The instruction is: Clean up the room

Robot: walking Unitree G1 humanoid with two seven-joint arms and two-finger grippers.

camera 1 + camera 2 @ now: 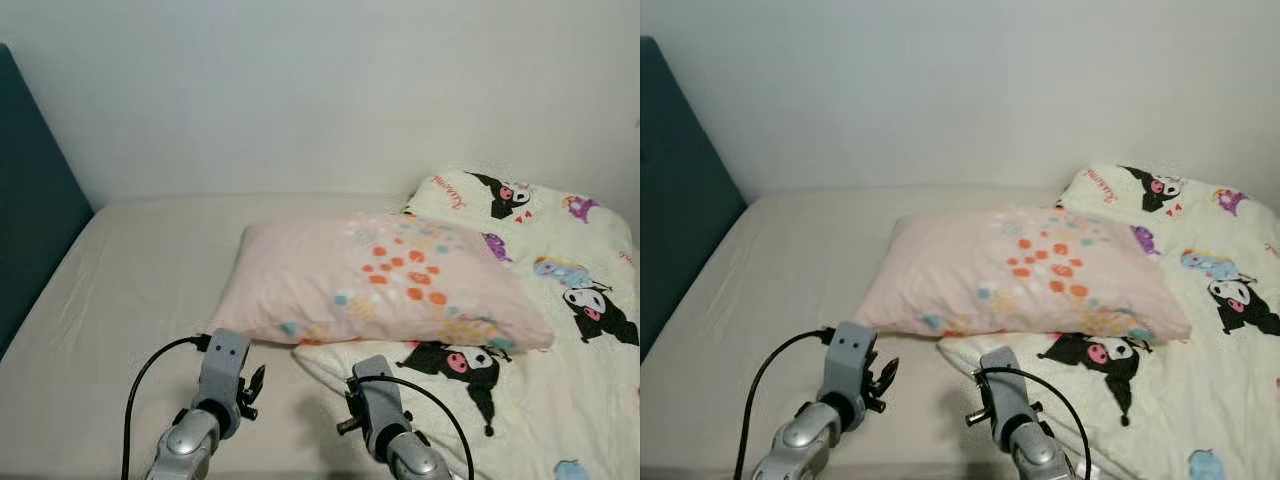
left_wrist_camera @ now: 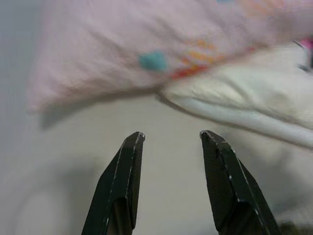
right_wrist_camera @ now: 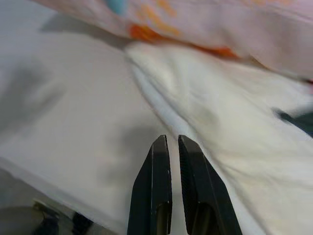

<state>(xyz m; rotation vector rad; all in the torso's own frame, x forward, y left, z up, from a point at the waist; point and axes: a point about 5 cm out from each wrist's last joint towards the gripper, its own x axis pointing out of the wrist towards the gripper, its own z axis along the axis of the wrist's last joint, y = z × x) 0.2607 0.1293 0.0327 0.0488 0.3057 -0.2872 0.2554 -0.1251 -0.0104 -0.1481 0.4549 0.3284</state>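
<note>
While the pink pillow [image 1: 385, 283] overlaps the cartoon-print duvet [image 1: 560, 330] on the bed [image 1: 120, 300] | left gripper [image 2: 171, 137] spread, empty | right gripper [image 3: 169, 140] nearly closed, empty, near the duvet's edge.

Wrist shots are pretty smeary, so the pink pillow [image 2: 146, 54] is just soft blotches, and the cartoon quilt [image 1: 560, 300] runs off the right edge with its near corner tucked under that pillow.
</note>
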